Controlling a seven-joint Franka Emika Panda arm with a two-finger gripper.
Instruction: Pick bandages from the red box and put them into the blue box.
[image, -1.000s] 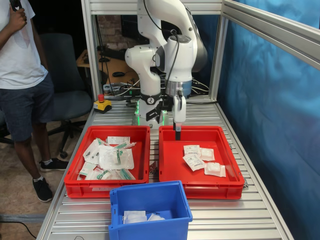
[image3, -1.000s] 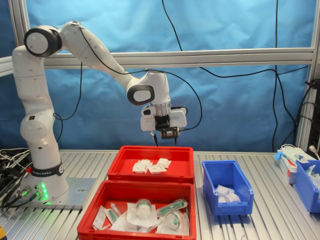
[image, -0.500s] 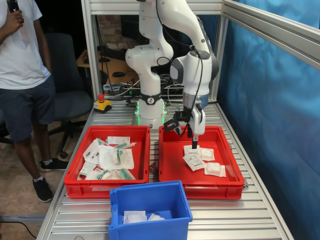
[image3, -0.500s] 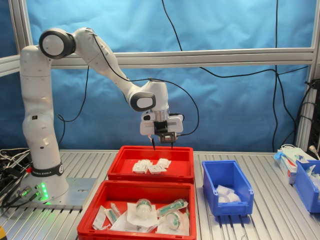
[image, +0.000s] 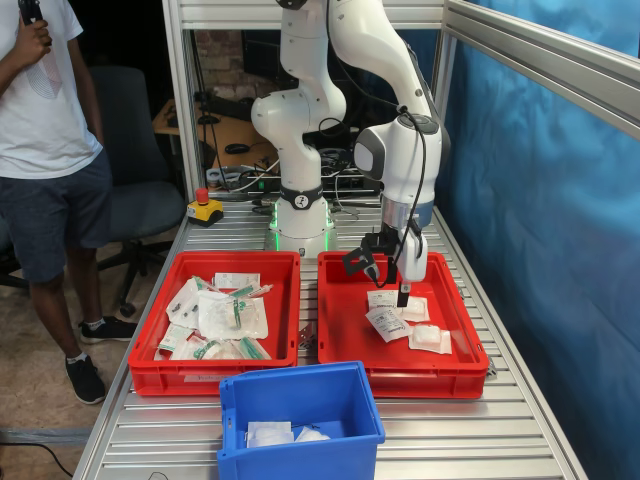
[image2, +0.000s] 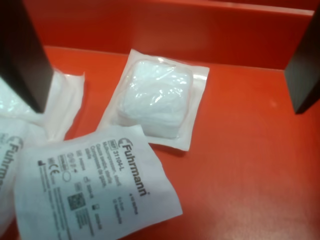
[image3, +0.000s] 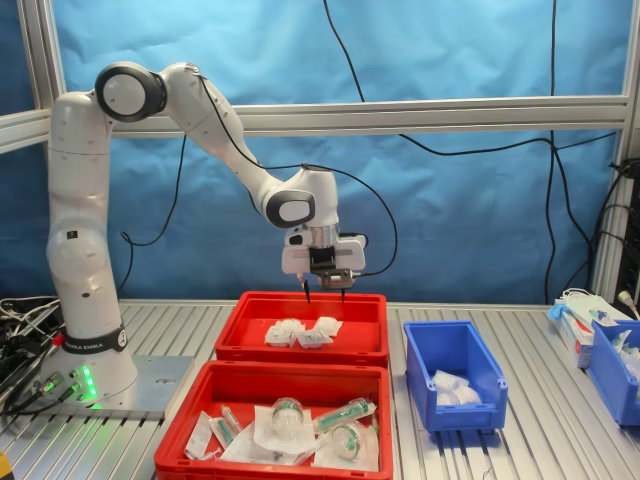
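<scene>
Slatted metal table (image: 470, 430), red box (image: 340, 340), puffy white bandages (image2: 156, 97)

bandages (image2: 75, 200) edge-cropped, fine print blurred

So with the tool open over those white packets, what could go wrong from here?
The bandages overlap in the red box, so the open tool may pinch two packets, or only a thin sealed edge, and drop one before reaching the blue box.

The bandages (image2: 156, 97) are glossy crinkled plastic packets lying on the smooth red plastic red box (image2: 250, 165).
</scene>
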